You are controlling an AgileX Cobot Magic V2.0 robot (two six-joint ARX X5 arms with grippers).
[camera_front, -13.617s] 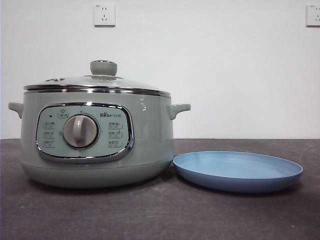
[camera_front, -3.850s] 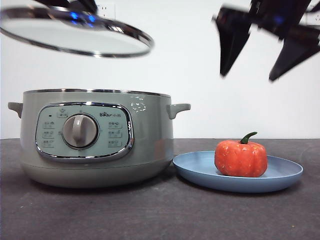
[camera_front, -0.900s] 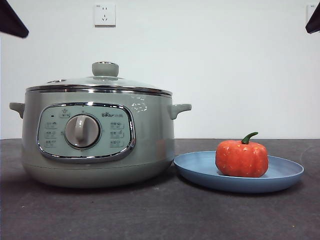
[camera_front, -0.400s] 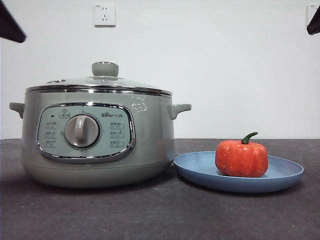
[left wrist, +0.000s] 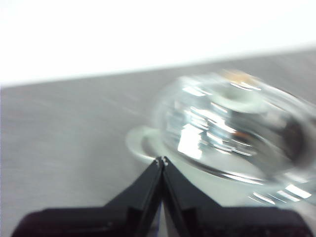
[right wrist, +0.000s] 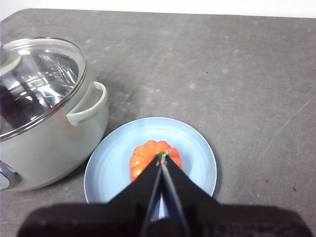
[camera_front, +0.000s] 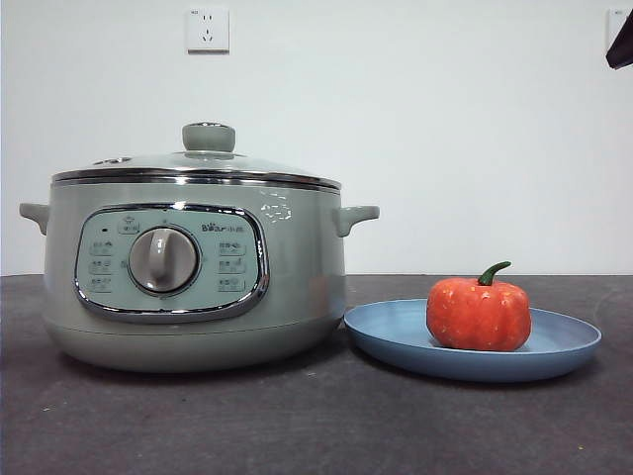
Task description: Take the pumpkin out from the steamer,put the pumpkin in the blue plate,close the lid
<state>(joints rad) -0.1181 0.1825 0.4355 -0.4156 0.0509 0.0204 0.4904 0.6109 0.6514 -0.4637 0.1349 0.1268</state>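
Observation:
The sage-green steamer stands on the left of the table with the glass lid seated on its rim. To its right the orange-red pumpkin sits upright in the blue plate. My right gripper hangs high above the plate, shut and holding nothing; the pumpkin, blue plate, steamer and lid lie far below it. My left gripper is shut and holding nothing, raised above the table beside the blurred steamer and its lid. A black tip of an arm shows at the top right corner.
Dark grey tabletop runs in front of the steamer and plate. A white wall with a socket stands behind.
The black arm tip at the top left corner has left the front view. The steamer, lid, plate and pumpkin have not moved.

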